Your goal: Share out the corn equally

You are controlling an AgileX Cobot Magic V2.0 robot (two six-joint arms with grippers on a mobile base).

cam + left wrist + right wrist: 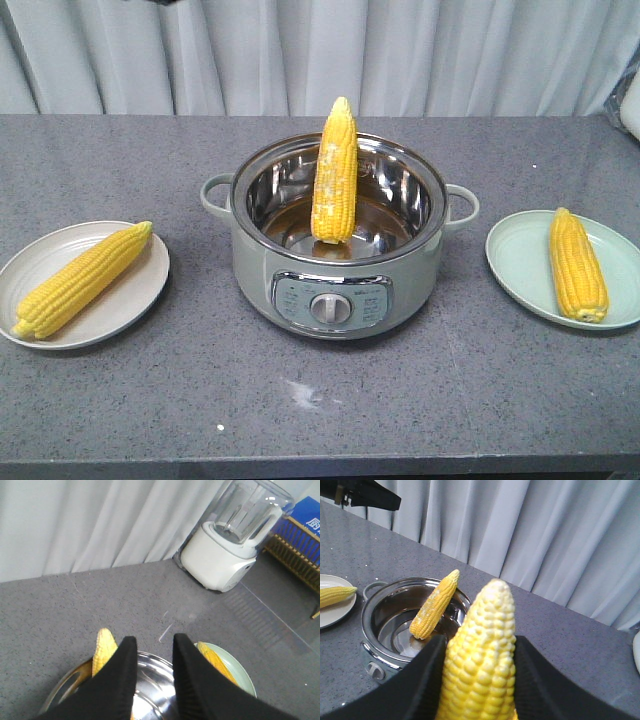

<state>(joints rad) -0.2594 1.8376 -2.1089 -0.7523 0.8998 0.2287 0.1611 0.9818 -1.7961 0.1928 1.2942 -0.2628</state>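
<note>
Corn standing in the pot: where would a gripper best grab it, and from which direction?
Grip the upper third of the corn, the pointed end that sticks out above the rim of the pot, coming straight down from above. It stands nearly upright, leaning on the rim, so the steel walls block any sideways approach to its lower half.

In the right gripper's (479, 642) grasp the held cob (480, 645) ran off the bottom edge, so we could not see its butt end. Far out to that gripper's left, a pale plate (335, 617) and the resting cob (335, 595) on it were cut by the frame's side. Below the left gripper (154, 641), its black fingers (117, 680) covered most of the pot (152, 677) and the lower part of the standing cob (104, 652). Just right of those fingers, another cob (216, 661) showed only as a strip. We could not read the pot's panel lettering (292, 300).
</note>
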